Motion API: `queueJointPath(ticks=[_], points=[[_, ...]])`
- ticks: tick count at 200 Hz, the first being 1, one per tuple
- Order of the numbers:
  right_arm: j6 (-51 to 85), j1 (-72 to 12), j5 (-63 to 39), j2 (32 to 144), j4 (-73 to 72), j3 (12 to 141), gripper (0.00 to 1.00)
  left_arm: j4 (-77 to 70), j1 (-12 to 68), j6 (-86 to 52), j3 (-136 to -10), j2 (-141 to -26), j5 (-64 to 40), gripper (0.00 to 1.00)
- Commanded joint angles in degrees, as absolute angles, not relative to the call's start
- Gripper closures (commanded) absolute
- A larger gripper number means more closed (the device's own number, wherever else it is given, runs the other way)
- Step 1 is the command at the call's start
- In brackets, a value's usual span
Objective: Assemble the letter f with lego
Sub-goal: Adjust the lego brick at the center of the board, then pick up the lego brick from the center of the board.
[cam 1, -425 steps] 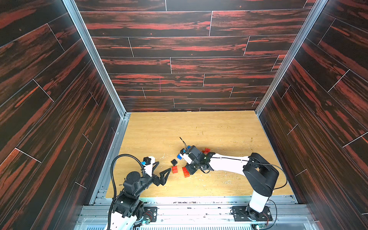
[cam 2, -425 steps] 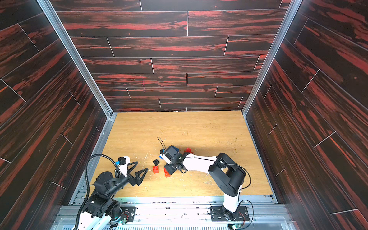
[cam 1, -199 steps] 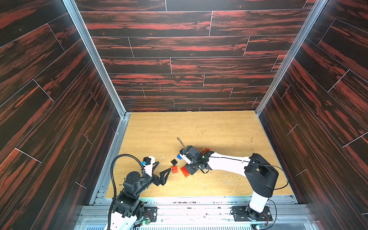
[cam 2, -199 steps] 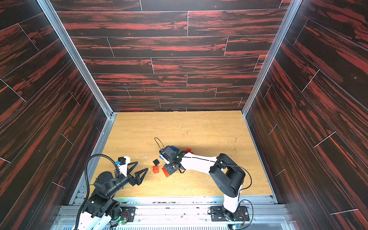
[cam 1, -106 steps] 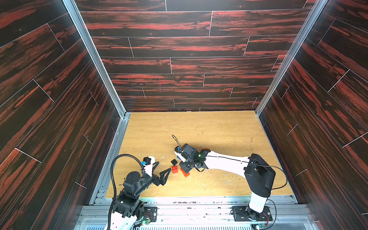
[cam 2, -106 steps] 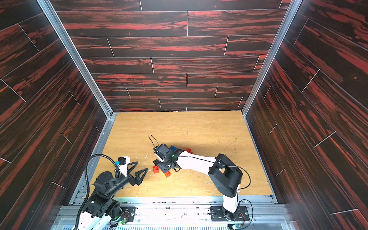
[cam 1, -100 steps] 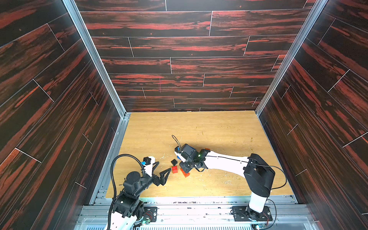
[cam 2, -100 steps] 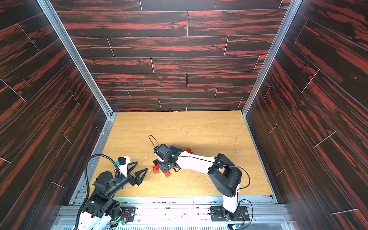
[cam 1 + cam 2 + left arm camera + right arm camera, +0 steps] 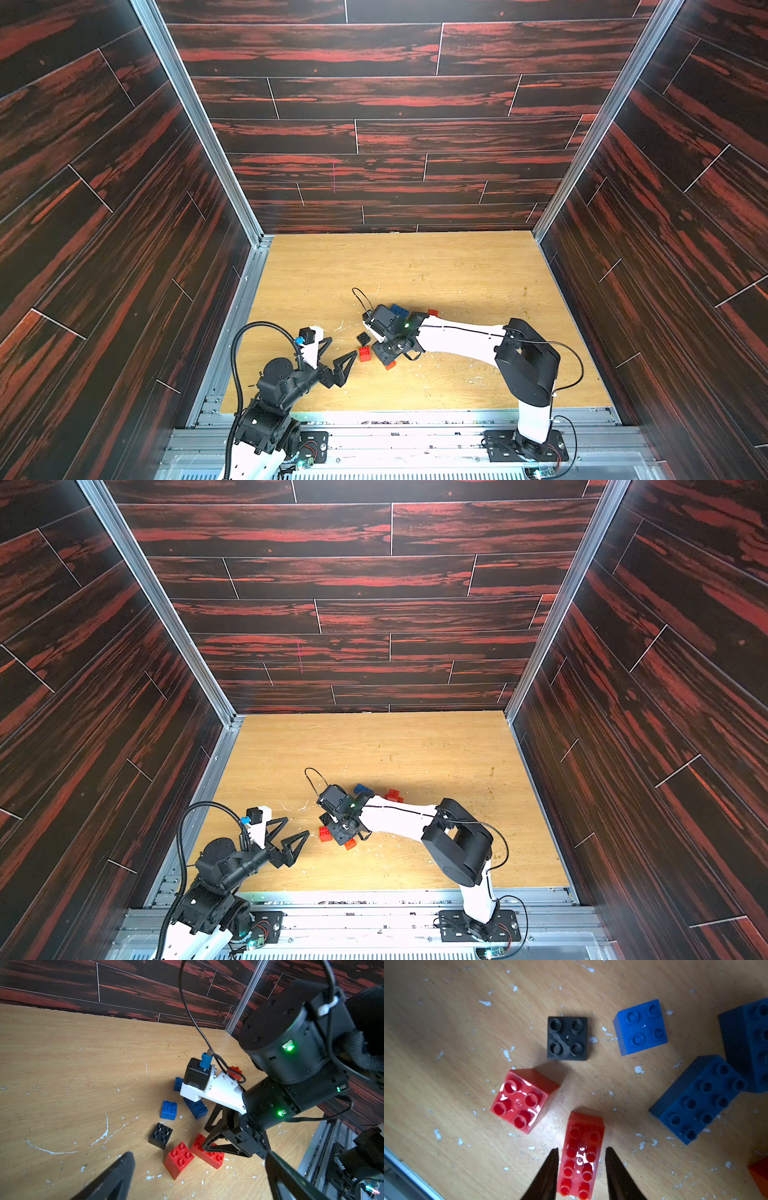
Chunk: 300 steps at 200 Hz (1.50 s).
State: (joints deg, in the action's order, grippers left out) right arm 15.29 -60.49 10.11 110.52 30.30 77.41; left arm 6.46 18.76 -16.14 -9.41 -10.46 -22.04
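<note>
On table (image 9: 446,1032), right pincer (image 9: 581,1148) straddles oblong red brick (image 9: 580,1159), unclamped.

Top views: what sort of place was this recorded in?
Likely a robot test cell: wood-pattern wall panels box in a plywood table, left arm and right arm mount on a metal rail at its front, and loose lego bricks lie on it.

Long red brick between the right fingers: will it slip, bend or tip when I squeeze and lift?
The long red brick looks like hard moulded plastic, so probably stiff. Its glossy surface may slide against the narrow fingers. It lies flat, studs up, on the table, so a push likely slides it rather than tips it.
</note>
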Motion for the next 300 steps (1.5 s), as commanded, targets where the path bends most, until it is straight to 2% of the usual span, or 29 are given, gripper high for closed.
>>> queueJointPath(ticks=[1, 300], points=[[16.1, -60.8, 9.9, 111.6, 32.4, 79.0, 0.6, 6.9, 18.9, -16.1, -9.2, -10.5, -22.4, 0.0], [14.4, -60.8, 8.7, 118.5, 36.4, 83.8, 0.56, 6.9, 18.9, -16.1, -9.2, -10.6, -22.5, 0.0]])
